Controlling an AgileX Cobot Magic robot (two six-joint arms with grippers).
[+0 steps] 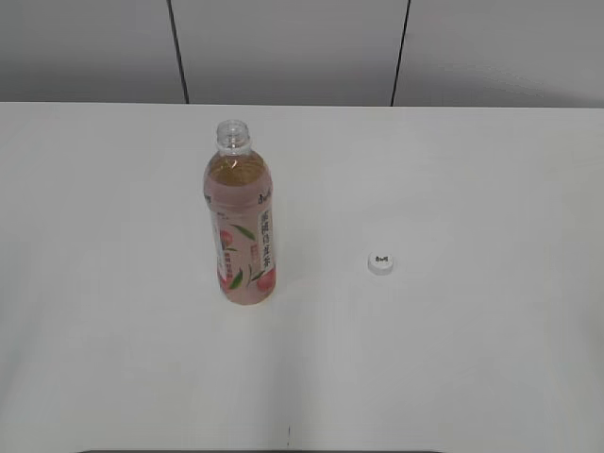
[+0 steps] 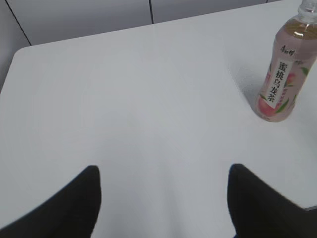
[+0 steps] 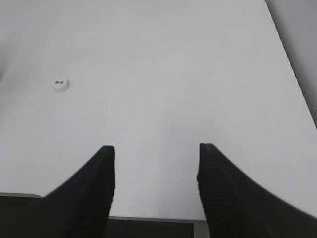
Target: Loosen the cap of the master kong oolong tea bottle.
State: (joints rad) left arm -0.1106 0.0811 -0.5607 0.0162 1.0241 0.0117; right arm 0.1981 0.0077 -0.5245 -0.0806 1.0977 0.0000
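The master kong oolong tea bottle stands upright on the white table, its neck open with no cap on it. It also shows at the right edge of the left wrist view. The small white cap lies flat on the table to the right of the bottle, apart from it, and shows in the right wrist view at the far left. My left gripper is open and empty, well short of the bottle. My right gripper is open and empty near the table's front edge. Neither gripper shows in the exterior view.
The white table runs back to a grey panelled wall. The table's front edge lies just under my right gripper, and its right edge shows in the right wrist view.
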